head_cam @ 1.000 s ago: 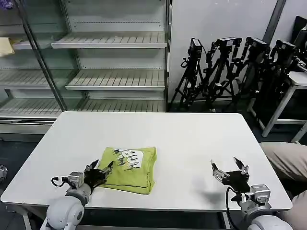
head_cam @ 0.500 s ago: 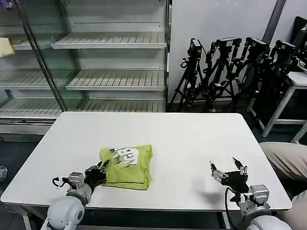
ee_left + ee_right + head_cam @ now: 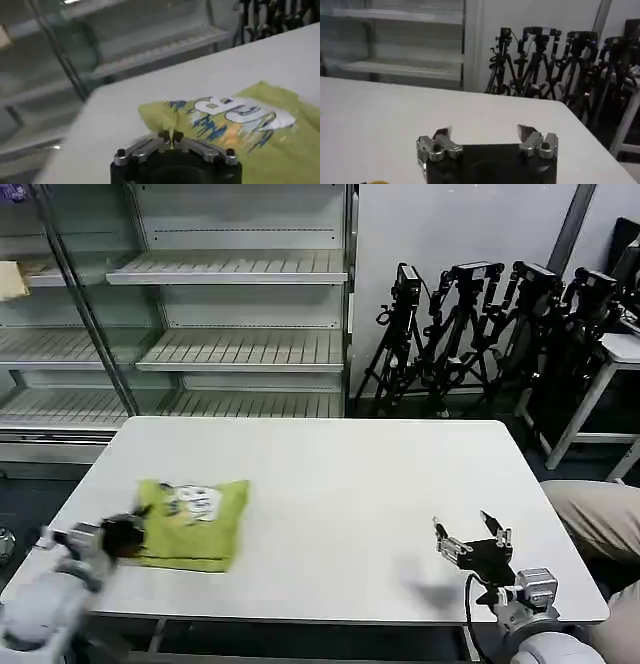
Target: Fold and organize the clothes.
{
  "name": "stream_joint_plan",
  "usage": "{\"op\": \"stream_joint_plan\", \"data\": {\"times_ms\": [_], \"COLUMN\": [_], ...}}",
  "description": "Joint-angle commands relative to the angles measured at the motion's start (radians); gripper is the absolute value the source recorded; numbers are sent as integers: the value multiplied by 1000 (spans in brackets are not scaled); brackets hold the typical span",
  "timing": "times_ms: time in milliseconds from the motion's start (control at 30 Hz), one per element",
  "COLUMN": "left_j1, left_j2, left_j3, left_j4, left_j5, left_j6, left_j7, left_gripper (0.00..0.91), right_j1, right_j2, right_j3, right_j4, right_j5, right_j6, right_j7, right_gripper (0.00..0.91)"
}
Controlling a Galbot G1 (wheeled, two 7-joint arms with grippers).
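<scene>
Because its fingertips meet on a pinch of cloth, the left gripper (image 3: pixel 171 137) holds the folded T-shirt (image 3: pixel 193 522) by its edge at the table's (image 3: pixel 340 474) left side, evidently for dragging. The right gripper (image 3: pixel 470 541) waits, jaws apart, well clear.

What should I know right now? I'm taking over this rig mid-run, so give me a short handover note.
Left gripper: shut on the near-left edge of the folded T-shirt, at the table's front-left.
Right gripper: open and holding nothing, hovering above the table's front-right part.
The T-shirt is lime green with a white and blue print facing up. It lies on the table as a compact folded bundle, its gripped edge lifted.
Done: the folding looks finished.
Left: probably release the shirt where it should rest and pull the left arm clear. I can't tell the intended final spot.
</scene>
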Motion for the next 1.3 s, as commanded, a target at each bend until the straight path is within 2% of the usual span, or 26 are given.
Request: {"op": "stream_joint_plan", "data": {"times_ms": [33,133,233,267,367,467,567,633,800,933,1300], "left_j1": [24,45,128,150,188,155,114,93,-40,-165,-265], "left_j2": [357,270,111,34,-117,-210,-270,-283,-325,-391,-493], "left_j3": [-284,-220,-96,3,321,487,571,585,588,630,700], "left_j4": [6,-160,-385,-442,-572,-620,-642,-623,-445,-330,-210], "left_j5": [-27,-31,-13,12,38,-28,-71,-69,-51,-77,-86], "left_j6": [-6,24,36,36,35,34,34,34,34,35,36], "left_j7": [131,77,-60,-91,-254,-305,-312,-314,-419,-507,-564], "left_gripper": [10,10,20,10,10,10,10,10,10,10,20], "right_j1": [8,1,-12,-16,-23,-23,-20,-22,-16,0,2], "right_j2": [3,7,9,9,6,1,0,-2,-10,-9,-18], "right_j3": [-6,1,7,11,22,26,27,30,42,45,73], "right_j4": [2,3,4,5,8,14,18,19,19,16,15], "right_j5": [-1,-1,-3,-3,-2,-3,-7,-7,-5,-6,-5], "right_j6": [0,0,1,2,0,-5,-10,-11,-14,-22,-22], "right_j7": [0,0,0,0,-1,0,1,1,0,2,-4], "right_gripper": [907,907,907,907,907,907,907,907,907,907,907]}}
